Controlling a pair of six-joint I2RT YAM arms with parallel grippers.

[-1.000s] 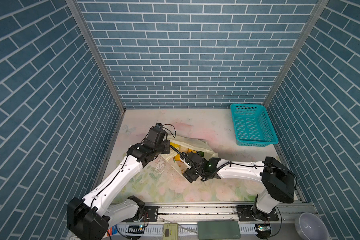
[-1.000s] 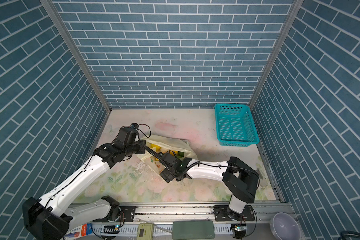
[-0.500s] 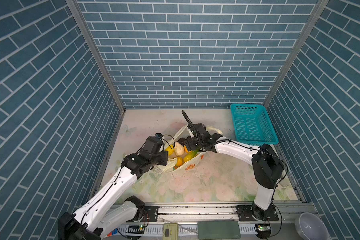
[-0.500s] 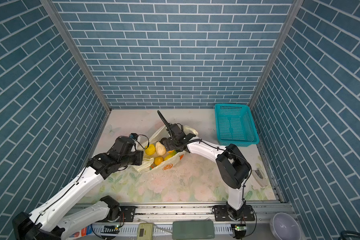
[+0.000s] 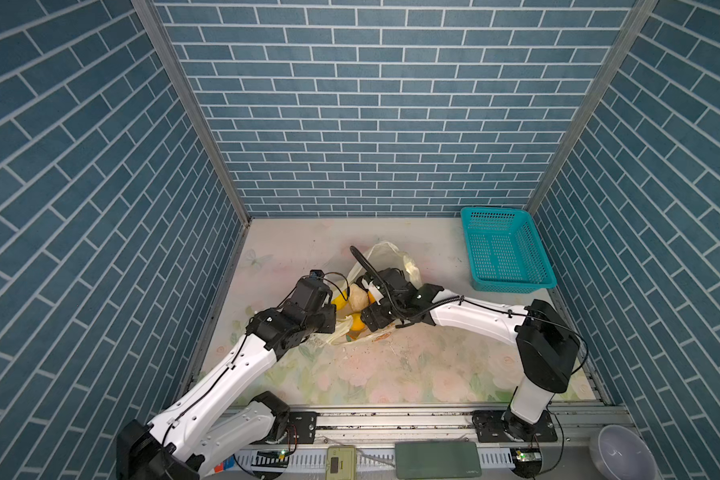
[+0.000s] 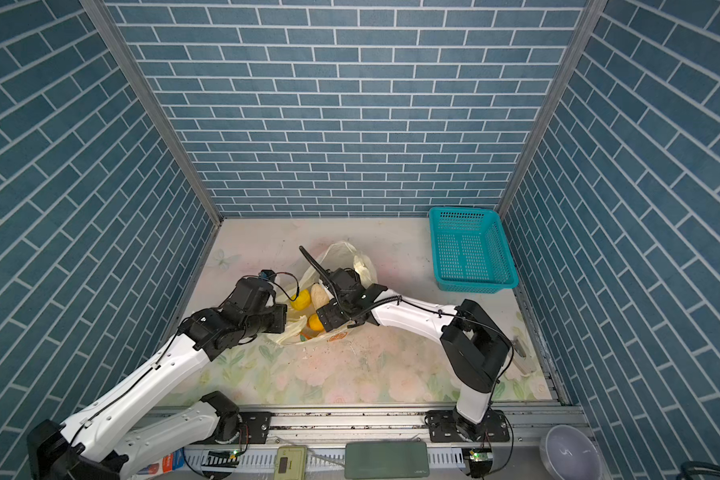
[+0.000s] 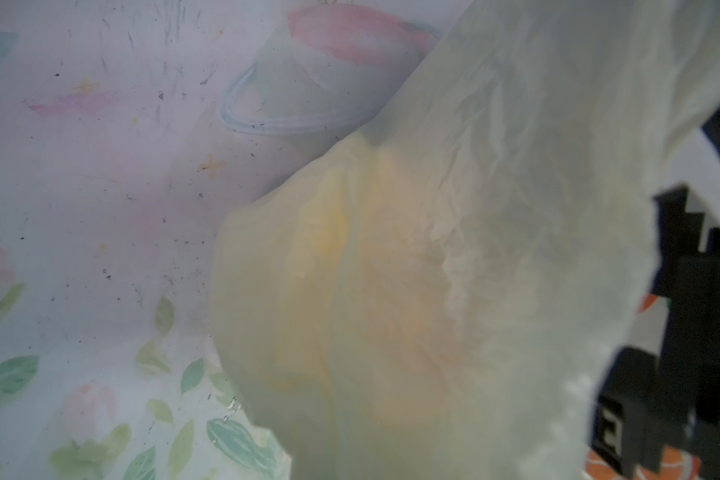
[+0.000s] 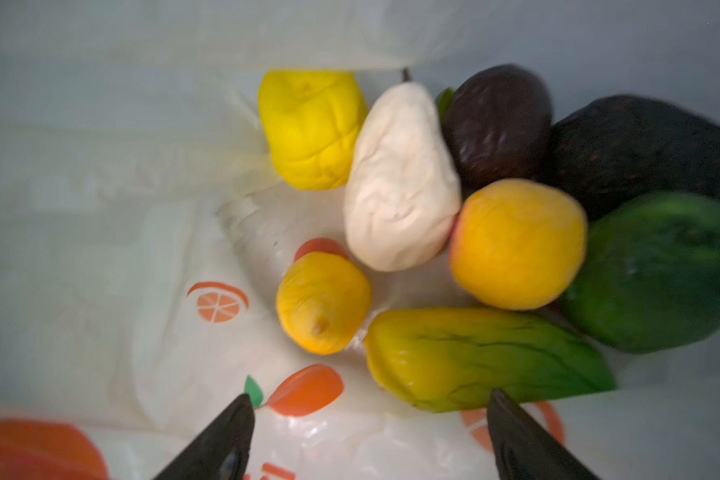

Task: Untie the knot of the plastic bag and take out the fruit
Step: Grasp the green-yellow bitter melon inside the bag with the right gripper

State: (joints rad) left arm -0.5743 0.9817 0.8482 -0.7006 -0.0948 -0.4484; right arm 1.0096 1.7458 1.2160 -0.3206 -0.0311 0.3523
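Fruit (image 8: 400,178) bared inside thin pale-yellow plastic bag (image 8: 163,332).
Right gripper (image 8: 371,397) gapes above long yellow-green fruit (image 8: 483,357), likely light: take mid-body; left gripper (image 5: 329,318) pinches rim, eight o'clock.

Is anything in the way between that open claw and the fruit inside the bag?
Nothing visible. The right gripper hangs open at the mouth of the plastic bag, looking straight at the fruit, with no plastic between them.

The left arm (image 5: 233,370) and right arm (image 5: 474,320): white link shells, black joint housings, thin black cables alongside. A corrugated black hose (image 6: 316,267) sits at the right wrist. On the right gripper (image 8: 371,397), black tapered fingers (image 8: 221,440).
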